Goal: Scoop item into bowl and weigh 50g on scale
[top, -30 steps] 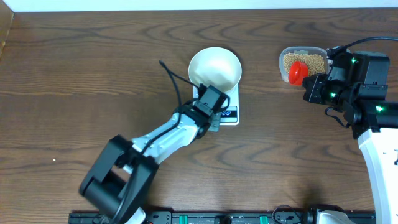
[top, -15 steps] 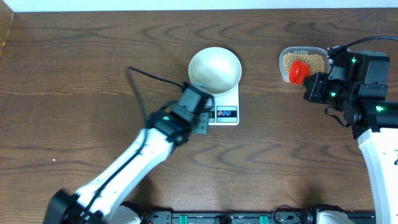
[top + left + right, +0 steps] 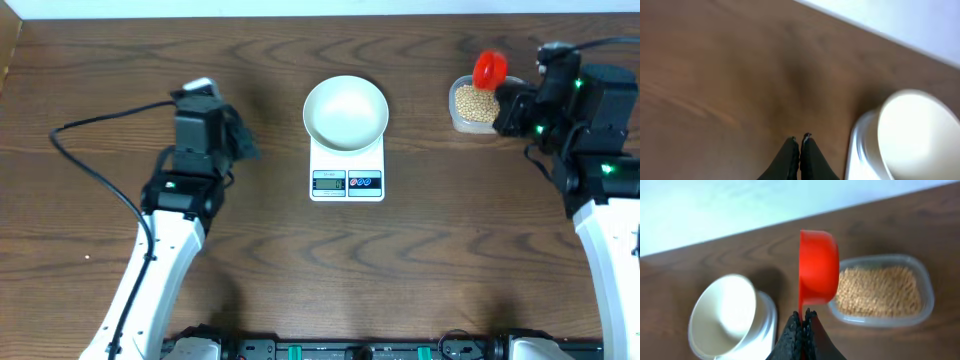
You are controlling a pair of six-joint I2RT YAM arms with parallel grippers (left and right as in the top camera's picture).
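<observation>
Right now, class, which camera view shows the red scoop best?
The right wrist view: the red scoop is large, side-on, its handle in the right gripper. Overhead shows it small, by the tub. The left wrist view misses it.

The overhead camera looked straight down on the whole table (image 3: 100,60). Both wrist cameras sat low and close, facing its far edge. All three shared the bowl (image 3: 345,112): 4 o'clock for the left wrist, 8 o'clock for the right.

Between fingers (image 3: 790,334), red scoop (image 3: 818,267) beside beans (image 3: 875,292)
</observation>
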